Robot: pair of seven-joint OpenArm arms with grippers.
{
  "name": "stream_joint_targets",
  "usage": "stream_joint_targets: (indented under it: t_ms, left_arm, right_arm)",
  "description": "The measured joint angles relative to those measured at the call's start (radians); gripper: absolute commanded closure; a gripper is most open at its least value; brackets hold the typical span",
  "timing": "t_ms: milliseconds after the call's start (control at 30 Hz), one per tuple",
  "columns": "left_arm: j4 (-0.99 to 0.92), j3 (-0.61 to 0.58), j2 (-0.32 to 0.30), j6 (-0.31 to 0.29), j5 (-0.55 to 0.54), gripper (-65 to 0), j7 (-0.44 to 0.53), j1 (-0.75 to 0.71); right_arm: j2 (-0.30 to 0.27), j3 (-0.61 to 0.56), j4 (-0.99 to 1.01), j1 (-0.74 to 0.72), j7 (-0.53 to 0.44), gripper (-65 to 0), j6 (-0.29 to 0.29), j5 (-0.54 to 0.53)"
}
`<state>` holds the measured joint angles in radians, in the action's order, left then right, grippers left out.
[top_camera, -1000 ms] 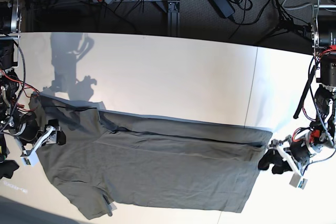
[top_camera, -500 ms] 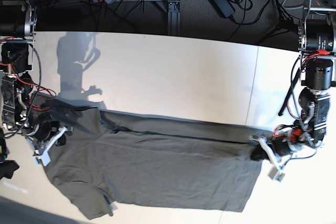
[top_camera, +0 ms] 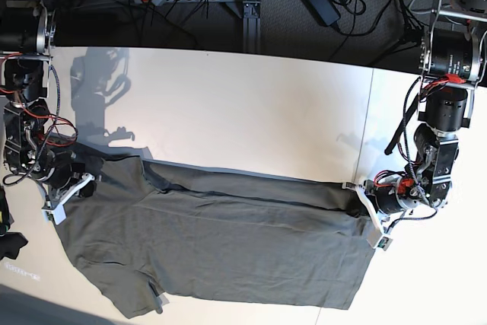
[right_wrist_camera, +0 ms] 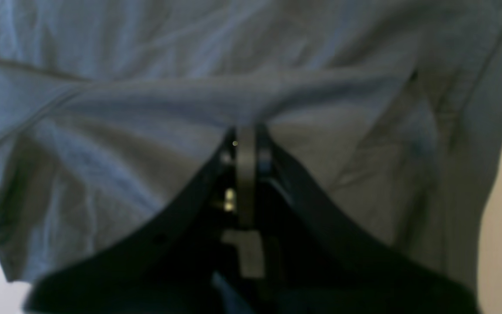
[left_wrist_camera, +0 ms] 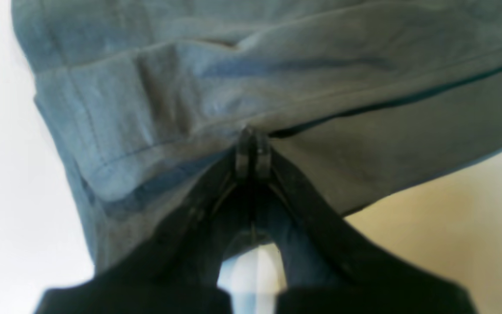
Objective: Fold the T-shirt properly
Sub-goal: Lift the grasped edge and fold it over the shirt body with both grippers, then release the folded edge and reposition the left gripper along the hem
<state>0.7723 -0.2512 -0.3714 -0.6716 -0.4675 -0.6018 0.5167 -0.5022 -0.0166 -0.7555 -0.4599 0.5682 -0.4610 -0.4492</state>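
We are gripping the T-shirt [top_camera: 221, 245] — spread across the lower worktop [top_camera: 251, 112] — with the left tool [top_camera: 364, 205] pinching its right-frame edge and the right tool [top_camera: 76, 188] pinching the left-frame edge; next, we judge, lifting both together to fold.

A pale bench [top_camera: 251, 104] is carrying the dark olive-grey T-shirt [top_camera: 221, 253], which is lying spread across its near half, while a small black lumpy object [top_camera: 9, 243] is sitting by its left edge.
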Motion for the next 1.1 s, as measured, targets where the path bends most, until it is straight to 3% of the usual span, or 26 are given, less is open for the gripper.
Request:
stream_joint_targets:
  t_ms: [167,333,533,800,1100]
  left_arm:
    - [0.054,0.002,-0.039,-0.003,-0.101,0.0,0.005,-0.070]
    - [0.250,0.003,-0.091,-0.003,-0.103,0.0,-0.005,-0.209]
    - [0.504,0.026,-0.159,-0.011,-0.130,0.0,-0.060,-0.401]
    - [0.726,0.177,-0.163,-0.014,-0.164,0.0,-0.134,-0.632]
    - [0.823,0.193,-0.163,-0.014,-0.177,0.0,-0.144,-0.724]
  right_arm:
    - [-0.014,0.002,-0.140,0.118,0.057,0.0,0.000,-0.017]
    - [-0.047,0.025,-0.349,0.284,0.079,0.0,0.000,-0.018]
    - [-0.066,0.132,-0.543,0.458,0.183,0.0,0.000,-0.065]
    - [-0.083,0.312,-0.632,0.640,0.216,0.0,0.000,-0.153]
    - [-0.083,0.397,-0.633,0.715,0.219,0.0,-0.001,-0.220]
